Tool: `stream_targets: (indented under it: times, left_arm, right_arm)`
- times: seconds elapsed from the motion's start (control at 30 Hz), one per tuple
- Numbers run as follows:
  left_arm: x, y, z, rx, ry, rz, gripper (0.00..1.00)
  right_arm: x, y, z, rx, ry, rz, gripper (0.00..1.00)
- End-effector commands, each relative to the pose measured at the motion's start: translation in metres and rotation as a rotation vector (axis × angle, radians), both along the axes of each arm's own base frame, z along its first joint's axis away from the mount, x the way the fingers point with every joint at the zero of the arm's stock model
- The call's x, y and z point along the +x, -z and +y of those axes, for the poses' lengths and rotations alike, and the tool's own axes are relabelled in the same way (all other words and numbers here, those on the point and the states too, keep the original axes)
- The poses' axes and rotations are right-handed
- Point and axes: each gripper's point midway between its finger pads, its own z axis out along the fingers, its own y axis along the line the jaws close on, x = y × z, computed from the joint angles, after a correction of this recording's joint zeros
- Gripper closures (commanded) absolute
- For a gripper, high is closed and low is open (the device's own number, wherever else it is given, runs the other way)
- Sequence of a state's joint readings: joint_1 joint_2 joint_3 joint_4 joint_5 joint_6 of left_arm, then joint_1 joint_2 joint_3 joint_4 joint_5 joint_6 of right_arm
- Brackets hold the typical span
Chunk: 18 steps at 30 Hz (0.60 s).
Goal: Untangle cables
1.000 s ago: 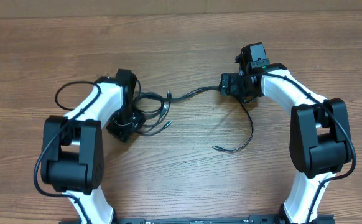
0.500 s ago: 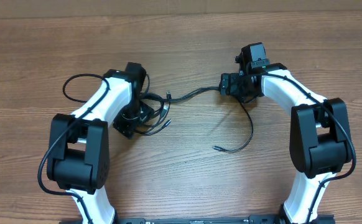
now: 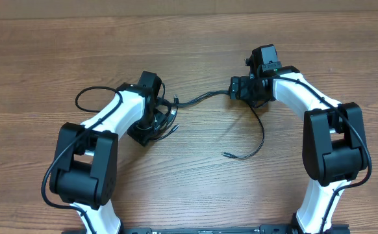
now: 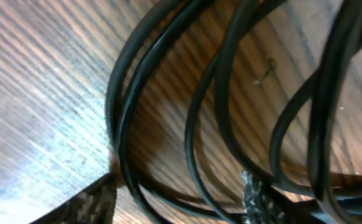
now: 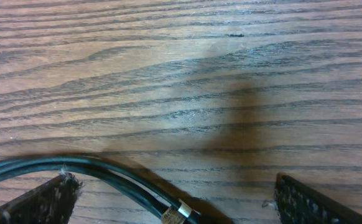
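Observation:
A tangle of thin black cables (image 3: 169,117) lies left of the table's middle. One cable (image 3: 202,97) runs from it to my right gripper (image 3: 236,88), then curves down to a loose plug end (image 3: 226,155). My left gripper (image 3: 154,122) sits low over the tangle. In the left wrist view its fingers (image 4: 181,205) are apart, with several cable loops (image 4: 196,124) between and beyond them. In the right wrist view my fingers (image 5: 175,202) are wide apart over two cable strands (image 5: 75,165) with a silver band (image 5: 180,212), and they do not pinch the strands.
The wooden table (image 3: 189,39) fills the view. A thicker black cord (image 3: 88,92) loops from my left arm at the far left. Both white arms reach in from the near edge.
My left arm has swung right and its gripper has moved onto the tangle. Its own thick cord loop followed to the right. The right arm and the stretched cable have not moved.

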<state>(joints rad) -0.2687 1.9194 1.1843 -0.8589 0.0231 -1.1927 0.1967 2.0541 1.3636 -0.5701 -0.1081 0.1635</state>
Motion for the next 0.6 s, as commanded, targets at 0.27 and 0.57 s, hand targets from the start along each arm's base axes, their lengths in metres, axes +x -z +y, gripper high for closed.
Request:
stream_targets:
  times: [0.27, 0.57]
  left_arm:
    - [-0.048, 0.008, 0.031, 0.002, 0.440, 0.237, 0.32]
    - [-0.040, -0.036, 0.107, 0.089, 0.410, 0.334, 0.21]
  right_arm:
    - [-0.024, 0.030, 0.010, 0.051, -0.011, 0.112, 0.00]
    - [-0.024, 0.030, 0.010, 0.050, -0.010, 0.116, 0.00]
